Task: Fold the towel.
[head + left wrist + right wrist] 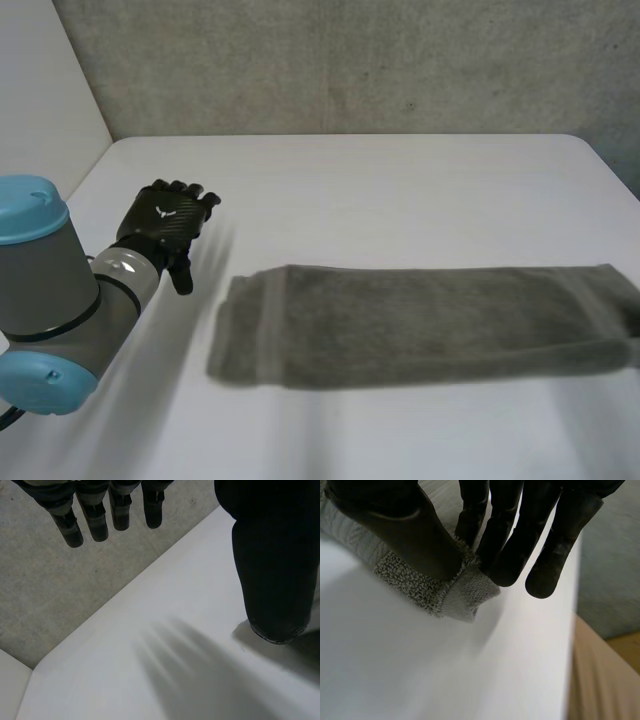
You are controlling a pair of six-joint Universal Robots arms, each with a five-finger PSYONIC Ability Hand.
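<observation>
A grey towel (pixel 420 325) lies folded into a long strip across the white table (pixel 380 190), reaching the right side of the head view. My left hand (pixel 165 222) hovers over the table to the left of the towel, apart from it, fingers (pixel 95 517) straight and open above bare tabletop. In the right wrist view my right hand (pixel 510 535) pinches a corner of the towel (pixel 455 592) between thumb (pixel 400 525) and fingers, at the towel's right end near the table edge.
A grey wall (pixel 350 60) runs behind the table's far edge. The table's right edge (pixel 572 630) drops off just beyond the pinched corner, with brown floor (pixel 600 680) below. Bare tabletop lies beyond and in front of the towel.
</observation>
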